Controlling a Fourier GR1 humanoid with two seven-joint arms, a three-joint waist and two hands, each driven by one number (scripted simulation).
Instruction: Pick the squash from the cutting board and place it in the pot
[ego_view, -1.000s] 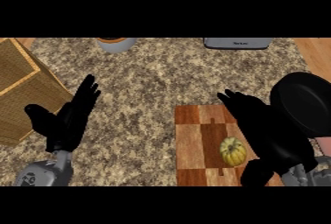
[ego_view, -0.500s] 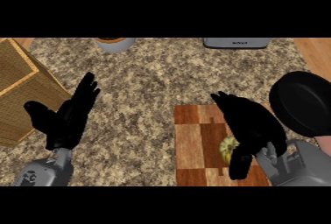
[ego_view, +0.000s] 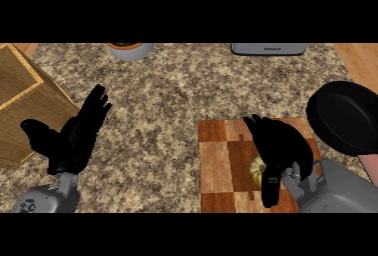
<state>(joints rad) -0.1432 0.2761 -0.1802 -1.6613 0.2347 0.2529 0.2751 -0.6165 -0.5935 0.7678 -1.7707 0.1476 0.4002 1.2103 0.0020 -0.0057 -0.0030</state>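
Black fingers of the right hand now lie across the cutting board, where a second ago this hand stood to the right of the squash and left it in full view. The hand has come in over the squash and hides most of it, so only a pale yellow-green sliver shows under the palm. The fingers reach fairly straight toward the upper left and the thumb hangs toward the view's lower edge, not closed round the squash. The left hand stays open and raised at the left, as before. A black pot lies just beside the board's right edge, with the right forearm below it. On the speckled counter a woven basket stands at the left, and a grey bowl and a grey appliance stand at the far edge. The squash's long axis cannot be told.
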